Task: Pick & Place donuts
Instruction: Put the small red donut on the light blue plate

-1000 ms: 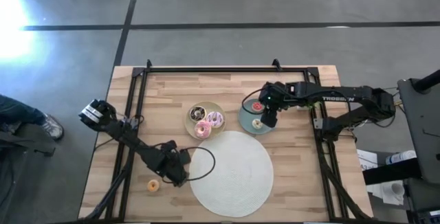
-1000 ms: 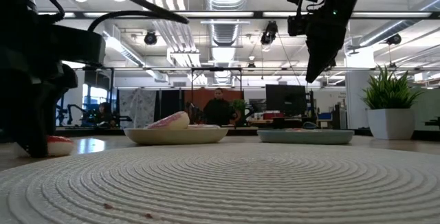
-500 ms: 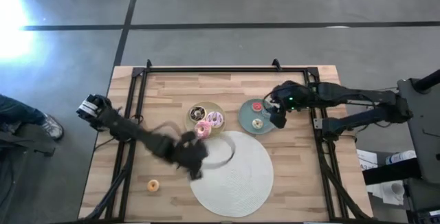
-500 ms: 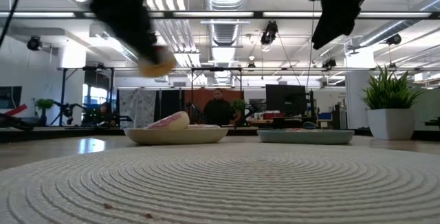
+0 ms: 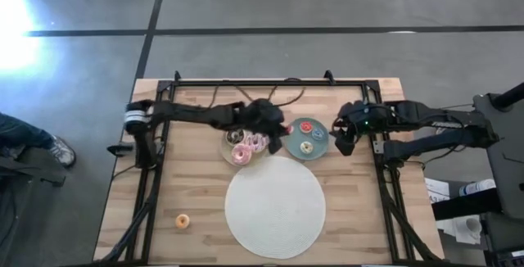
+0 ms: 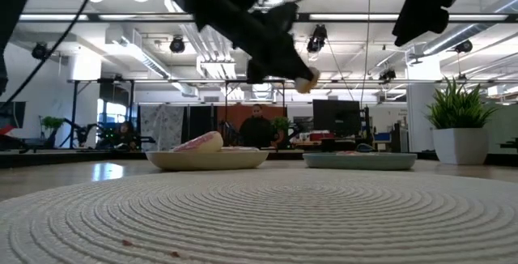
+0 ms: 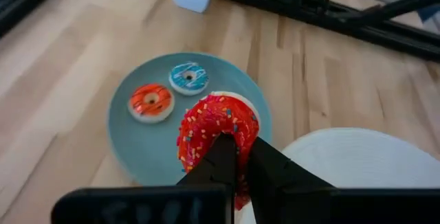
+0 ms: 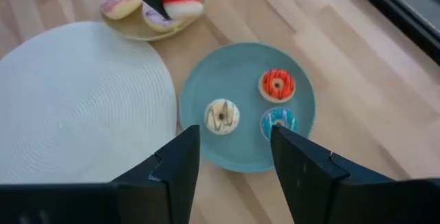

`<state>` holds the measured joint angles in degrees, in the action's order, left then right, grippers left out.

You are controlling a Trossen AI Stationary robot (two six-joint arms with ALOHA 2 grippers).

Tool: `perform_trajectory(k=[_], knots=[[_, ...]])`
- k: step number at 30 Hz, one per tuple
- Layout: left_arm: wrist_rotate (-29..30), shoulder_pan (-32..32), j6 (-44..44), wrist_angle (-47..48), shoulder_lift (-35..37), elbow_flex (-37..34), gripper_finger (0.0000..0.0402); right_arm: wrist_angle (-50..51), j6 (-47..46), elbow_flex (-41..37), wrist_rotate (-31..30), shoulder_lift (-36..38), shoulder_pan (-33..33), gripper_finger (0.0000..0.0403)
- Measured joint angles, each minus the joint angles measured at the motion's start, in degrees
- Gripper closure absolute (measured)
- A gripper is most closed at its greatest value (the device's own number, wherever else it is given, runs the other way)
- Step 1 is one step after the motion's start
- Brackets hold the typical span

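My left gripper [image 7: 237,161] is shut on a red-pink sprinkled mini donut [image 7: 218,133] and hangs in the air between the beige plate [image 5: 232,154] and the teal plate [image 5: 293,147]. The teal plate [image 8: 240,148] carries an orange [image 8: 277,85], a cream [image 8: 221,115] and a blue mini donut [image 8: 278,121]. The beige plate carries a bright pink [image 5: 242,154] and a pale pink-white donut [image 5: 256,142]; my left arm hides little of the chocolate one. An orange mini donut [image 5: 182,221] lies on the table near the front left. My right gripper [image 8: 234,138] is open and empty by the teal plate's right side. My left gripper pinches the red-pink donut's ring on the side nearest the wrist [image 7: 227,148] between its two fingers. The fingers slant down from the table's left. The donut sits tilted at the fingertips [image 6: 303,82], lifted clear, above the teal plate's left edge.
A big white round mat [image 5: 274,204] lies at the table's near middle. A black frame [image 5: 246,81] runs along the table's far, left and right sides. My left arm [image 5: 188,113] stretches across the far left of the table.
My left gripper has risen from the table's near left, beside the orange mini donut, and swung toward the far right with the red-pink donut, which is now lifted clear by the teal plate. My right gripper has drawn back from over the teal plate toward the table's right edge.
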<state>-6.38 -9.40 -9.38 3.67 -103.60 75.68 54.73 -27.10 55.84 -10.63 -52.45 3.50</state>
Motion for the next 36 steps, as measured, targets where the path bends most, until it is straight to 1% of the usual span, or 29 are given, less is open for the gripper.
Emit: perform_trajectory(k=[4,9,11,15,17,19,22,28,32,34,36], knots=[[-0.84,0.00,3.56,6.20,-8.71,10.11,0.0401,1.30,-1.92,-1.20,0.06,-0.07,-0.67,0.0234],[0.46,-0.44,8.22,18.11,-18.08,21.58,0.0401,2.53,-3.56,-2.02,0.02,0.34,-1.17,0.0234],[1.40,-0.67,9.17,22.18,-21.09,25.03,0.0401,2.50,-4.05,-2.02,0.08,0.59,-1.40,0.0234],[6.23,-0.73,10.45,25.71,-25.17,29.53,0.0401,2.50,-4.40,-2.02,-0.04,0.84,-1.50,0.0234],[7.72,-0.66,10.44,25.82,-26.20,30.85,0.0395,2.51,-4.39,-2.02,-0.04,0.96,-1.52,0.0234],[7.94,-0.67,10.37,25.71,-26.46,31.84,0.0379,2.49,-4.37,-2.09,-0.11,1.03,-1.51,0.0234],[7.99,-0.70,10.37,25.44,-26.44,32.31,0.0344,2.52,-4.29,-2.40,-0.34,1.09,-1.50,0.0234],[7.50,-0.73,8.81,28.80,-26.33,32.71,0.0261,2.51,-3.95,-2.83,-0.50,1.07,-1.50,0.0234],[7.35,-0.50,9.33,30.54,-25.95,32.83,0.0230,2.51,-3.57,-2.87,-0.51,1.07,-1.50,0.0234],[4.98,-0.44,9.32,30.24,-25.73,32.92,0.0226,2.50,-3.36,-2.89,-0.61,1.07,-1.50,0.0234],[0.42,-0.44,9.38,30.15,-25.61,33.07,0.0225,2.53,-3.36,-2.94,-0.68,1.07,-1.50,0.0234]])
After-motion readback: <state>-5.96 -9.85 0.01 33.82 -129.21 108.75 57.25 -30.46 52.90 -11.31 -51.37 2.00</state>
